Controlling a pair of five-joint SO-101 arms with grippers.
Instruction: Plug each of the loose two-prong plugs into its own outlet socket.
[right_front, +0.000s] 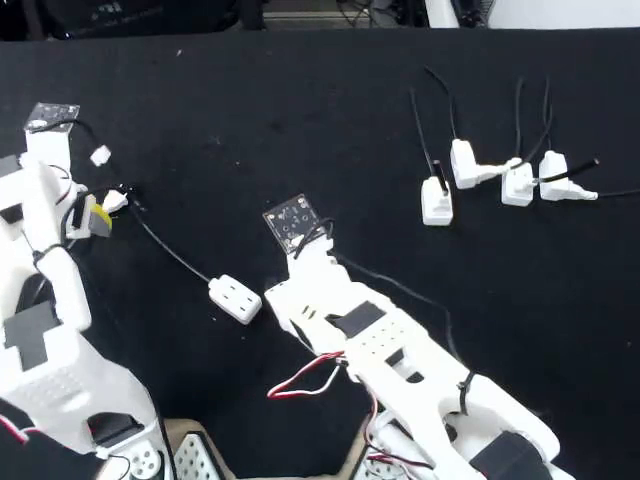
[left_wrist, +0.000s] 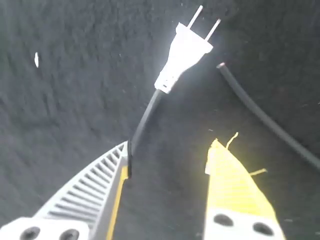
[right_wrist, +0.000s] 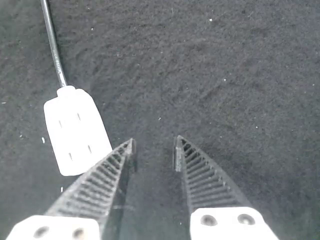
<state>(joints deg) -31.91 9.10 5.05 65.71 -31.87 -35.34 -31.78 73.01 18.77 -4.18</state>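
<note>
A white two-prong plug (left_wrist: 187, 45) lies on the black cloth just beyond my left gripper (left_wrist: 170, 155), which is open. The plug's black cord (left_wrist: 142, 125) runs back along the grey finger (left_wrist: 112, 175); the other finger (left_wrist: 227, 175) is taped yellow. From above, this plug (right_front: 115, 200) sits beside the left gripper (right_front: 100, 218) at the table's left edge. A white outlet block (right_wrist: 75, 130) with two pairs of slots lies flat beside one finger of my open right gripper (right_wrist: 155, 145), nothing between the fingers. In the high view the outlet block (right_front: 235, 298) lies left of the right gripper (right_front: 268, 303).
Several white plugs and sockets with short black cords (right_front: 500, 178) are grouped at the far right. A black cable (right_front: 165, 250) runs from the left gripper's area to the outlet block. A loose cable end (left_wrist: 222, 66) lies near the plug. A small white connector (right_front: 100, 155) hangs by the left arm.
</note>
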